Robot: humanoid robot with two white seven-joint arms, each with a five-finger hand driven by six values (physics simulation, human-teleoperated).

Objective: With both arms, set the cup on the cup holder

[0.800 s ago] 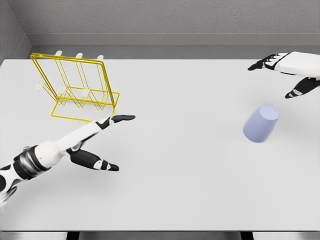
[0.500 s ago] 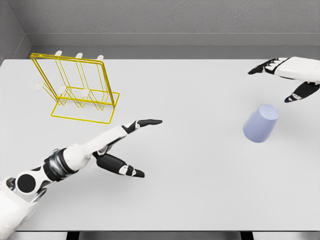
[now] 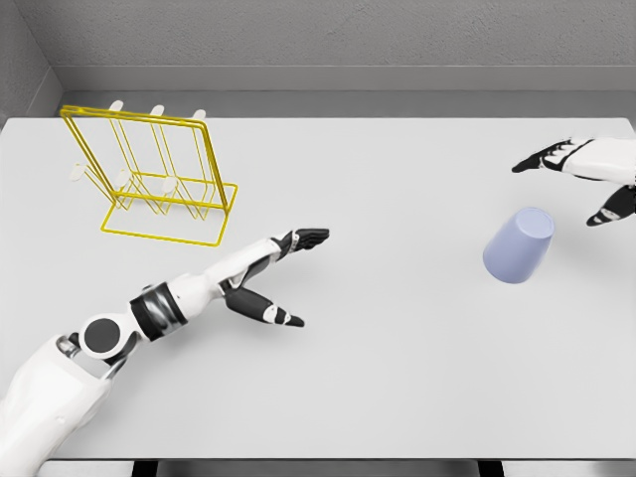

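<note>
Seen from the head camera over a pale grey table (image 3: pixel 378 378) against a grey wall.

Lower left of the frame: left hand (image 3: pixel 270 276), at the end of a white arm rising from the bottom-left corner. Spread wide, dark fingers (image 3: pixel 308 237) stretched flat toward the middle of the frame, thumb splayed low and to the right. Holding nothing; whether hovering over the tabletop or resting on it cannot be told.

Right edge, upper part: right hand (image 3: pixel 586 174), partly cut off by the frame. Also open, fingers extended to the left and thumb hanging apart lower down near the edge. Empty too, and not touching the cup (a clear gap of bare table between the two).

Right of centre, just below and left of that hand: lavender cup (image 3: pixel 519 245), standing upside down on the table. Rounded closed end up, wider end down. Well apart from the left hand, with much open table between.

Upper left of the frame: yellow wire cup holder (image 3: pixel 149 179), standing upright on its rectangular base, with pale-tipped pegs along its top and lower down among the wires. No cup on it. Near the left forearm but not touching it, and far across the table from the cup.
</note>
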